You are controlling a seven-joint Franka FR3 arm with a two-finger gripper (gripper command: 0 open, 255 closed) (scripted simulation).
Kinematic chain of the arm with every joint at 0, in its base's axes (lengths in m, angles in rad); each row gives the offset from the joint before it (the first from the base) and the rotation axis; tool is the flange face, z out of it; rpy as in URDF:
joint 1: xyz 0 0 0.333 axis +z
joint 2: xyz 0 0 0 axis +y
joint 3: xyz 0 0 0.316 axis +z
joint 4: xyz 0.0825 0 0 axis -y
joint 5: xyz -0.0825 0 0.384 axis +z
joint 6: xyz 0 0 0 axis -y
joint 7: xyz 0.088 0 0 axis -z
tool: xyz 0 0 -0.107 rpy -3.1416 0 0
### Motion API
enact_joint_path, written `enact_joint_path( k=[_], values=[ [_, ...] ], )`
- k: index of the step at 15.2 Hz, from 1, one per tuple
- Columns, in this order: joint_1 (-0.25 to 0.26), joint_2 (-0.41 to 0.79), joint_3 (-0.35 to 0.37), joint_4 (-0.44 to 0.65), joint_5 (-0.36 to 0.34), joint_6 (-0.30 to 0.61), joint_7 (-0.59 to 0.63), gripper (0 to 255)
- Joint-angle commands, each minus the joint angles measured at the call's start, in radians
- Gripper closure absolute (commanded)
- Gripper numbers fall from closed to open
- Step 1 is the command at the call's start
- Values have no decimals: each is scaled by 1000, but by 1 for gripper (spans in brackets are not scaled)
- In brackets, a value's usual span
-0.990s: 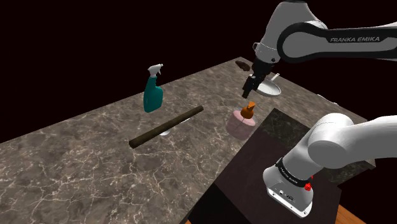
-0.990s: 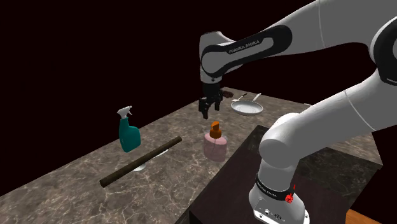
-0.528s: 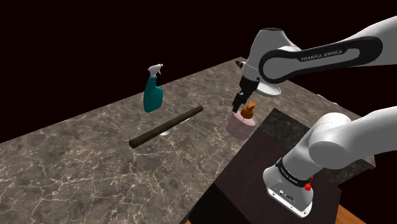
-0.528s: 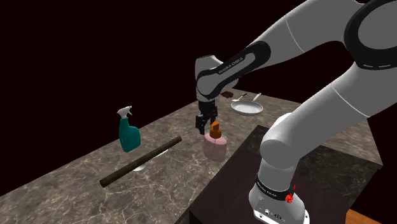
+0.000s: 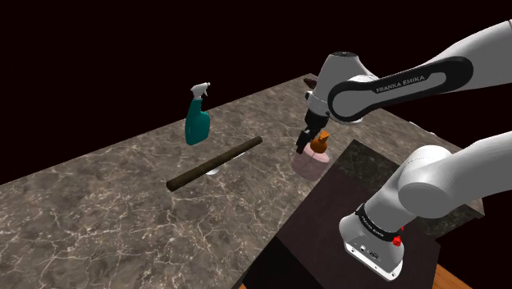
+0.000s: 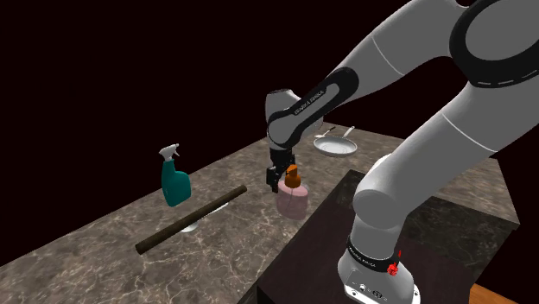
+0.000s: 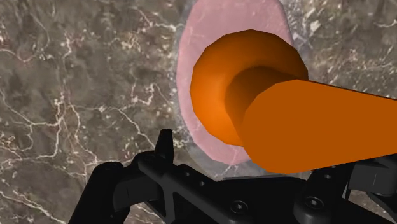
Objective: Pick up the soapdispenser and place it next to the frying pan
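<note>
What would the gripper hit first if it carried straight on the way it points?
Most likely the orange pump of the soap dispenser, close ahead in the wrist view. The outside views put the gripper slightly beside it, so depth is unclear.

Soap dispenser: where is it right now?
In the shoulder view, the pink soap dispenser stands on the counter edge by the stand, gripper close beside its pump.

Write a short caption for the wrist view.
Pink dispenser with orange pump, seen close from above, standing on a marble counter.
</note>
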Motion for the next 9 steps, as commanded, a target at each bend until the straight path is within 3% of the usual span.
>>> enact_joint_path(
  k=[1,6,7,9],
  values=[
    [0,7,-1,-2,-1,9,0,0],
    [0,7,-1,-2,-1,9,0,0],
    [0,7,-1,-2,-1,9,0,255],
    [0,7,-1,-2,-1,9,0,255]
  ],
)
